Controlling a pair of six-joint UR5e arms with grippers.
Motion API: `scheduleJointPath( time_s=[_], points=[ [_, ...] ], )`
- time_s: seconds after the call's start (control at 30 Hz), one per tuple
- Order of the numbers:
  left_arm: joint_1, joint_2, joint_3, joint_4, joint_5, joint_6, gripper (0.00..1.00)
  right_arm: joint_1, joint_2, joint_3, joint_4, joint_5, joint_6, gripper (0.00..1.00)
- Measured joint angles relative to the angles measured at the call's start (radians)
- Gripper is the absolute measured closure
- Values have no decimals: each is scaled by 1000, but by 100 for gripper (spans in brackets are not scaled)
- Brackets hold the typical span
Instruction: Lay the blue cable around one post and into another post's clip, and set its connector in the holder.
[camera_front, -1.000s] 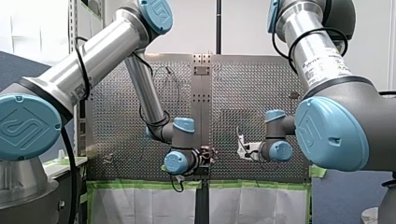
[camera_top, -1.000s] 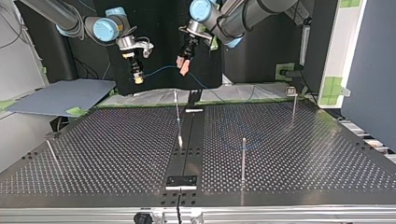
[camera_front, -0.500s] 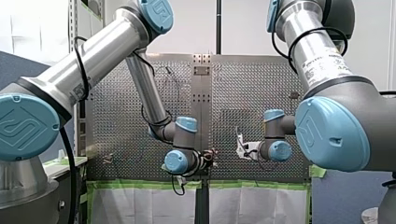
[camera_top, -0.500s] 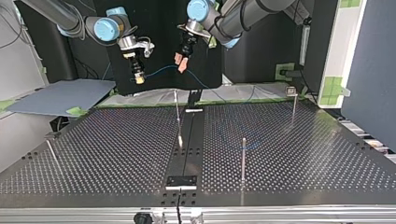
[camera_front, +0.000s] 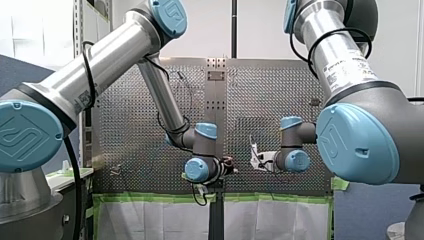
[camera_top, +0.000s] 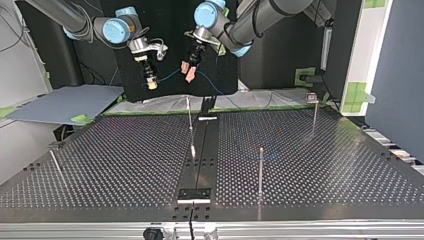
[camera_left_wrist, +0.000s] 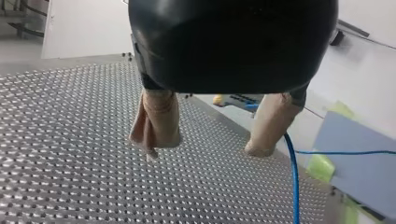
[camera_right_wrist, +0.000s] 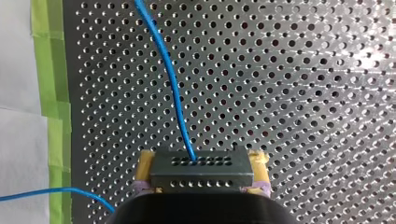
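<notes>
Connector (camera_right_wrist: 201, 171) status: clamped end to end between the yellow pads (camera_right_wrist: 146, 169) of my right gripper (camera_top: 151, 84); a dark perforated block, hole face turned away from the wrist. Position: in the air, clear of the surface (camera_top: 310, 165), beyond the arm-side end of the black centre strip (camera_top: 200, 155) and at its left in the top view.

Blue cable (camera_right_wrist: 175, 93) routing: out of the connector's hole face, then across in a shallow sag to my left gripper (camera_left_wrist: 208, 147), likewise in the air above the strip's arm-side end. From there, down toward the surface edge at the strip's right in the top view.

Left gripper status: beige pads (camera_left_wrist: 158, 119) apart, nothing clamped between them. Cable just beside 1 pad; contact not discernible.

Layout in the top view, 4 uprights:
- post (camera_top: 189, 115) just left of the strip, near its arm-side end;
- post (camera_top: 260, 170) right of the strip, about level with its middle;
- post (camera_top: 314, 112) with a small head, well right of the strip, near the arm-side edge;
- post (camera_top: 55, 162), leaning, well left of the strip.
</notes>
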Motion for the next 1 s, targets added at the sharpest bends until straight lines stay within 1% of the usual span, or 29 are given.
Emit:
scheduleJointPath(
  time_s=[0.07,0.27,0.33,0.43,0.57,0.7,0.8,0.9,1.0],
  points=[
    [1,0,0,-18,-11,14,0,0,-1,0,-3,0,7,99],
    [15,0,0,-70,-58,67,0,-3,-1,0,-5,3,15,99],
    [19,0,0,-79,-60,82,0,-2,-1,0,-7,3,17,99],
    [23,0,0,-84,-44,93,0,-1,-1,0,-11,2,19,99],
    [27,0,0,-90,-3,90,0,-1,-1,0,-13,1,21,99],
    [40,1,0,-102,13,93,0,-1,-1,0,-14,2,21,99],
    [48,1,1,-107,32,100,0,-5,-1,0,-15,6,19,99],
    [62,1,1,-116,57,115,0,-10,-1,0,-18,22,19,99],
    [86,1,1,-141,86,143,0,-14,-1,0,-23,48,18,99]
  ],
)
